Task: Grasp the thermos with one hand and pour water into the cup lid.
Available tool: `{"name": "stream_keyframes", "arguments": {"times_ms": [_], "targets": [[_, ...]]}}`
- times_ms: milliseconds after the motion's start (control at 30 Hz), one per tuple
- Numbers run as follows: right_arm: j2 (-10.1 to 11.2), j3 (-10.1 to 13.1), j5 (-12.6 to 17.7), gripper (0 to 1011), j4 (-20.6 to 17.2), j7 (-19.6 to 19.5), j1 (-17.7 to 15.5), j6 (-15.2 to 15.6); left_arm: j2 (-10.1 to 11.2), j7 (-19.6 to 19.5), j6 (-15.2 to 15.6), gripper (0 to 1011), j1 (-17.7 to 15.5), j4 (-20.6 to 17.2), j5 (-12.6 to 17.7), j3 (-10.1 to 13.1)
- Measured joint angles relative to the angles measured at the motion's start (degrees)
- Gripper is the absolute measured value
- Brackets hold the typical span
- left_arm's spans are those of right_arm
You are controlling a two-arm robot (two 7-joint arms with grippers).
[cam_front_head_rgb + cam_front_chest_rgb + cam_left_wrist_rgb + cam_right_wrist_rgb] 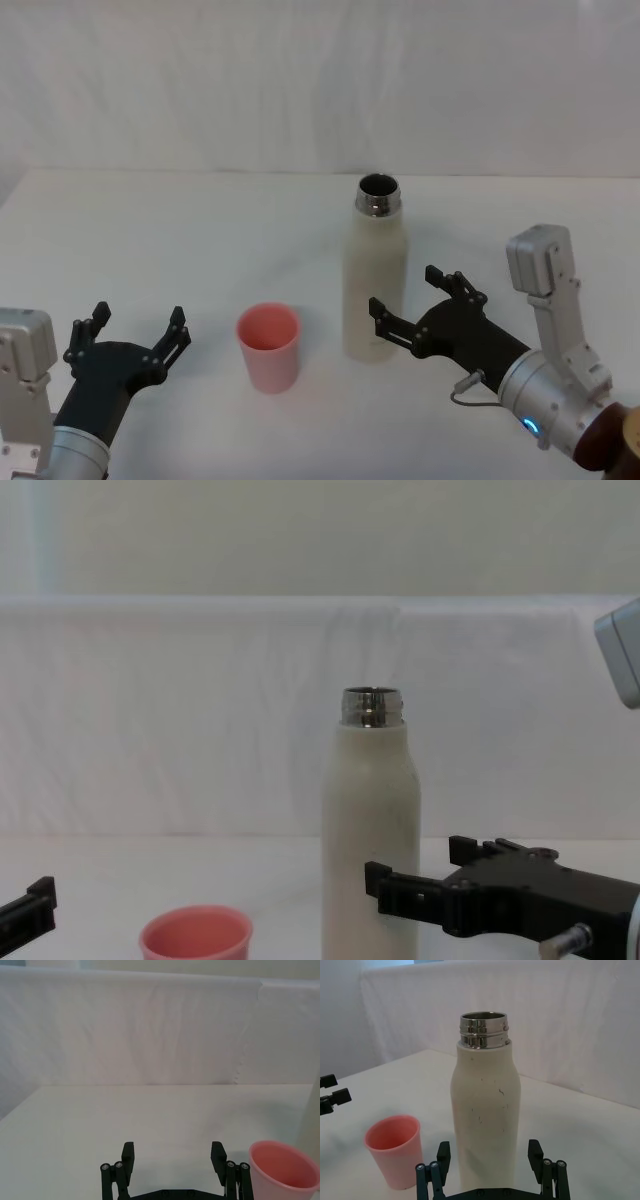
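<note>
The thermos [376, 275] is standing upright on the table [150, 230], cap off, steel neck open, and it is sitting right in front of the right hand [418, 305], just ahead of the spread fingertips. By the look of it, it is going to be rigid and smooth-walled, probably weighty if there is water inside, and top-heavy once it tips. The straight lower body looks like the best place to take hold, below the rounded shoulder, where flat pads can get a square bite. The right hand's fingers [442, 1152] are gaping wide, wider than the thermos, clutching nothing and touching nothing, though the bottle's lower body is lying almost between them. The left hand [135, 335] is idling, fingers released too, empty. The cup [268, 346] is waiting just off its inner fingertip, upright, between the two hands, near the thermos but apart.
</note>
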Motion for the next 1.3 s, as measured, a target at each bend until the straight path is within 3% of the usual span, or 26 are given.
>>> {"name": "stream_keyframes", "arguments": {"times_ms": [1300], "targets": [[-3.69, -1.48, -0.31, 1001, 5.99, -0.26, 5.11, -0.20, 0.00, 0.00, 0.00, 1001, 0.00, 0.00, 0.00, 0.00]]}}
